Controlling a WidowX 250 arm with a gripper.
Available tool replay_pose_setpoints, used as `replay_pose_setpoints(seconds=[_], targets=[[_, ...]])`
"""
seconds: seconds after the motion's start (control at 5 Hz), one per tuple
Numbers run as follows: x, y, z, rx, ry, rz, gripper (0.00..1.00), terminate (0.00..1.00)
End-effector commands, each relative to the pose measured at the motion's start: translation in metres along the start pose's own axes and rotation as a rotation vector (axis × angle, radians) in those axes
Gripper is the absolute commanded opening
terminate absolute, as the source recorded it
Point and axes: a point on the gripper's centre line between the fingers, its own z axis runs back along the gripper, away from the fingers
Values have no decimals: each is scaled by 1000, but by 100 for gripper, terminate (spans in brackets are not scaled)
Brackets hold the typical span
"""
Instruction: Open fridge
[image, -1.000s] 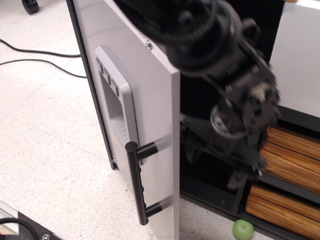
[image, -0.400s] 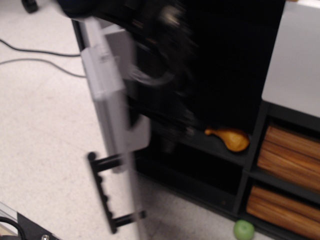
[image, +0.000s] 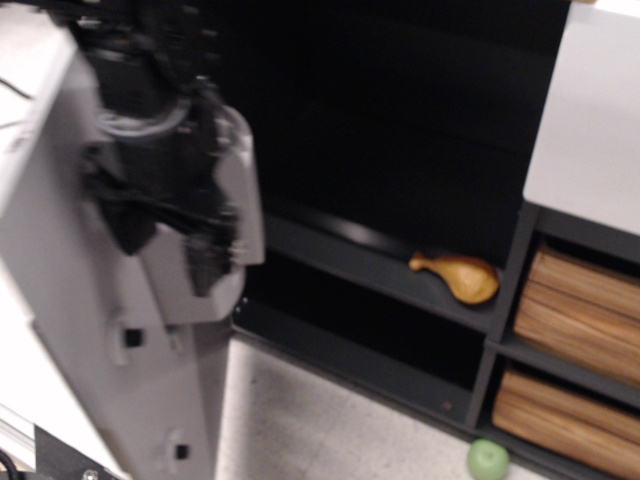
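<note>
The fridge's light grey door (image: 100, 340) stands swung wide open to the left, showing its inner face. The black shelved interior (image: 400, 130) is open to view. The door's black bar handle is hidden behind the door. My gripper (image: 165, 200) is a blurred black mass at the left, against the inner face of the door. Its fingers cannot be made out, so whether it is open or shut does not show.
A toy chicken drumstick (image: 458, 275) lies on the fridge's middle shelf (image: 350, 255). A green apple (image: 488, 459) sits on the floor at the lower right. The white-topped cabinet (image: 590, 120) with wooden-slat drawers (image: 580, 320) stands at the right.
The door has swung from nearly edge-on to wide open at the left. My gripper moved left with it, from in front of the interior to the door's inner face.
</note>
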Motion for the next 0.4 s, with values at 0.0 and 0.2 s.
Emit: replay_pose_setpoints(seconds=[0.0,0.2], targets=[[-12,20,9,42,2,-45,100,0],[-12,20,9,42,2,-45,100,100]])
